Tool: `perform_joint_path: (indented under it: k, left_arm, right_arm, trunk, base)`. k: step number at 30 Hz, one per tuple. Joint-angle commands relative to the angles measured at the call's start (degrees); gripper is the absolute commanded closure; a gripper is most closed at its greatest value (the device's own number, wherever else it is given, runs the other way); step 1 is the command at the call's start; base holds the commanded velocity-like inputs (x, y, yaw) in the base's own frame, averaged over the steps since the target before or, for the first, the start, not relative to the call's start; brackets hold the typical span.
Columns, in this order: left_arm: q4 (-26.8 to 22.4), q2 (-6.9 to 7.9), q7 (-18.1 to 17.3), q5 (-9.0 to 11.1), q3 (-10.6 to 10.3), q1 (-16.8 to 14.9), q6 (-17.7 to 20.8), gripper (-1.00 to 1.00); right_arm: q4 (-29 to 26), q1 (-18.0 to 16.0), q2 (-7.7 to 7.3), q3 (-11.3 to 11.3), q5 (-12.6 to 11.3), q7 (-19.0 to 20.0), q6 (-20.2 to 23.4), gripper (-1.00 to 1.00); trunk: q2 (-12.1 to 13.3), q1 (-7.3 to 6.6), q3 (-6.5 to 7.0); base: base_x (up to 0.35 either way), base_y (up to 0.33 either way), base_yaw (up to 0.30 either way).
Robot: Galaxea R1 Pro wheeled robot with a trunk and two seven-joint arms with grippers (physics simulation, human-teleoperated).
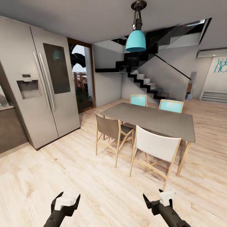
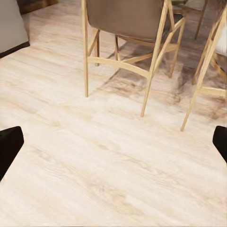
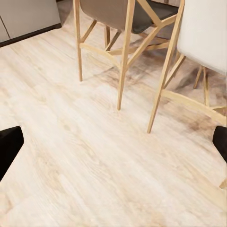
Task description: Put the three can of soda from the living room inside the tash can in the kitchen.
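No can of soda and no tash can are in view. I stand on the pale wood floor (image 1: 63, 176) of the kitchen, beside a steel fridge (image 1: 47, 91). My left gripper (image 1: 67, 200) hangs low at the front left, open and empty. My right gripper (image 1: 154, 197) hangs low at the front right, also open and empty. In the left wrist view, the left gripper (image 2: 113, 146) has its dark fingertips (image 2: 8, 146) wide apart over bare floor. The right gripper (image 3: 113, 144) in the right wrist view is spread the same way, with nothing between its fingers (image 3: 8, 144).
A grey dining table (image 1: 151, 121) stands ahead on the right with a brown chair (image 1: 110, 129), a white chair (image 1: 156, 146) and two turquoise chairs (image 1: 171, 105) around it. A turquoise lamp (image 1: 136, 41) hangs above. A dark counter (image 1: 9, 126) is at the left, stairs (image 1: 148, 83) behind.
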Motion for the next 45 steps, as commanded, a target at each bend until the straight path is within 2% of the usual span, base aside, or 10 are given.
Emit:
perform_joint_path:
  k: [1,4,11,21,37,45]
  left_arm:
    - [0.25,0.0,0.0,0.03,-0.01,0.12,-0.39,-1.0]
    - [2.35,0.03,0.06,0.08,0.08,0.91,-5.04,-1.0]
    - [5.95,0.04,0.34,-0.01,0.22,1.15,-7.45,-1.0]
    - [11.72,0.05,0.44,0.0,0.27,1.03,-8.39,-1.0]
    - [12.52,0.05,0.33,-0.12,0.22,1.02,-8.66,-1.0]
    - [12.55,0.05,0.31,-0.19,0.19,1.02,-8.71,-1.0]
  right_arm:
    - [0.3,0.18,0.0,-0.01,-0.06,0.01,-0.11,-1.0]
    - [6.12,1.33,0.04,-0.49,0.18,0.13,-1.71,-1.0]
    - [9.87,1.9,0.29,-0.28,0.57,0.14,-2.55,-1.0]
    - [11.96,2.03,0.49,-0.11,0.73,0.14,-2.82,-1.0]
    - [12.37,2.01,0.72,-0.22,0.33,0.1,-2.84,-1.0]
    - [12.48,2.01,0.74,-0.12,0.53,0.05,-2.84,-1.0]
  trunk:
    - [0.01,0.0,0.02]
    - [0.01,0.0,0.02]
    - [0.01,0.0,0.02]
    - [0.01,0.0,0.02]
    - [0.01,0.0,0.02]
    - [0.01,0.0,0.02]
  base:
    - [0.0,0.0,0.0]
    - [0.0,0.0,0.0]
    - [0.0,0.0,0.0]
    - [0.0,0.0,0.0]
    - [0.0,0.0,0.003]
    - [0.0,0.0,0.134]
